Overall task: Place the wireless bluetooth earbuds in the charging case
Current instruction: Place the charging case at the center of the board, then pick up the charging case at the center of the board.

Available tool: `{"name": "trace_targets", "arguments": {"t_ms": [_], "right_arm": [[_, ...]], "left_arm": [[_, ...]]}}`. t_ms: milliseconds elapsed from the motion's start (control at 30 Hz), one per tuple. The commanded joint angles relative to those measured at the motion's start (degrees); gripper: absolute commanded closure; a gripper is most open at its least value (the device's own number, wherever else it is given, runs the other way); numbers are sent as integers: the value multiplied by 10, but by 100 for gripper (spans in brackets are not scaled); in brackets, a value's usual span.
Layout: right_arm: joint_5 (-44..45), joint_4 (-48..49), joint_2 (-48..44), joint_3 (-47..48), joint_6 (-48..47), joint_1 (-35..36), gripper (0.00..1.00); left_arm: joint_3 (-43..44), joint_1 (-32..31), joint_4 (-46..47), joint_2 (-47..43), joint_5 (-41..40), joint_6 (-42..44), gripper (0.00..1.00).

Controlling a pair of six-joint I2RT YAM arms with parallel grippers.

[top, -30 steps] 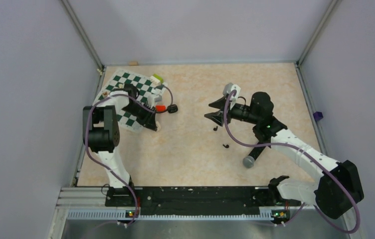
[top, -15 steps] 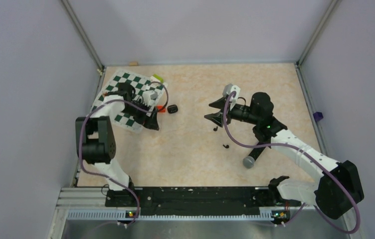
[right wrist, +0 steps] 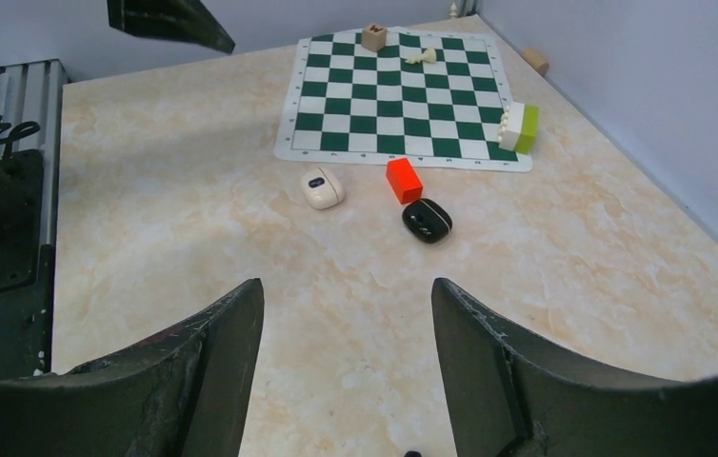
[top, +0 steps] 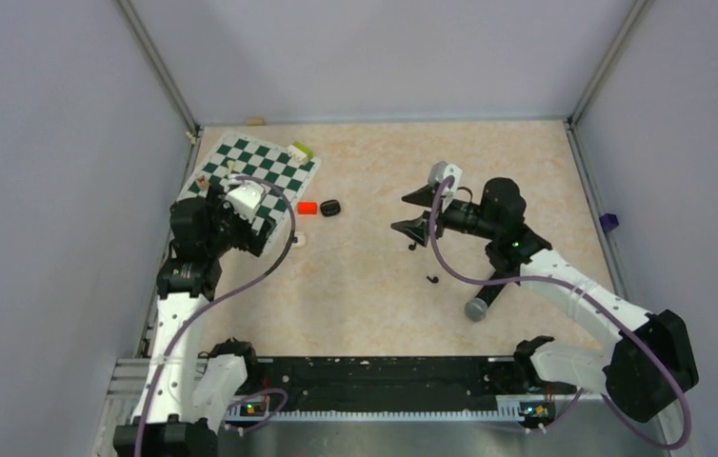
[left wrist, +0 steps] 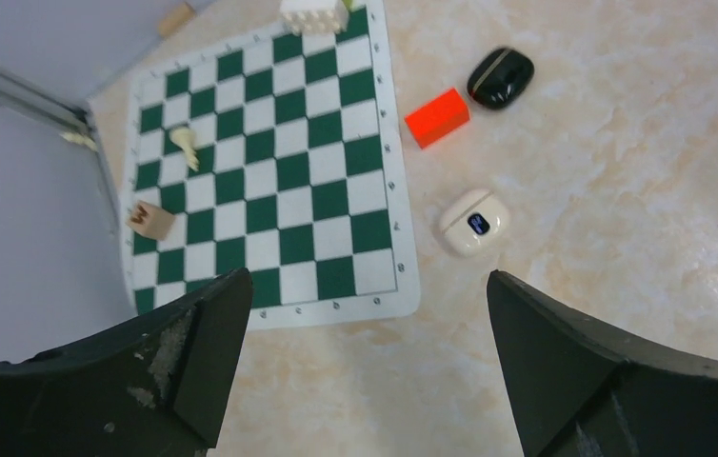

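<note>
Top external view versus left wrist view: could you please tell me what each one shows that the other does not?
Only the top external view shows the two earbuds lying loose on the table, the microphone and the open right gripper. Only the left wrist view makes clear that the left gripper is open and holds nothing, and shows the small dark window on the cream-white round object. Both show the chessboard mat, the orange block and the closed black charging case.
</note>
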Motion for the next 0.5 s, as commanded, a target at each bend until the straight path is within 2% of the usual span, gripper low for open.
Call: {"name": "trace_targets", "arguments": {"t_ms": [0,167,200,333,467], "right_arm": [[18,30,-26,-5,2,-7,34],[32,53,-42,-17,24,-33,25],[43,60,-48,-21,30,-43,23],[50,62,-48,-22,36,-53,20],[51,61,-48,-22,38,-55,19]], "left_arm": [[-18,2,-17,22,-3,-30,1],[-24,2,28,-12,50,-85,1],[-4,3,27,-10,68,-90,1],[17,4,18,4,90,-94,1],[-2,2,43,17,147,-95,1]]}}
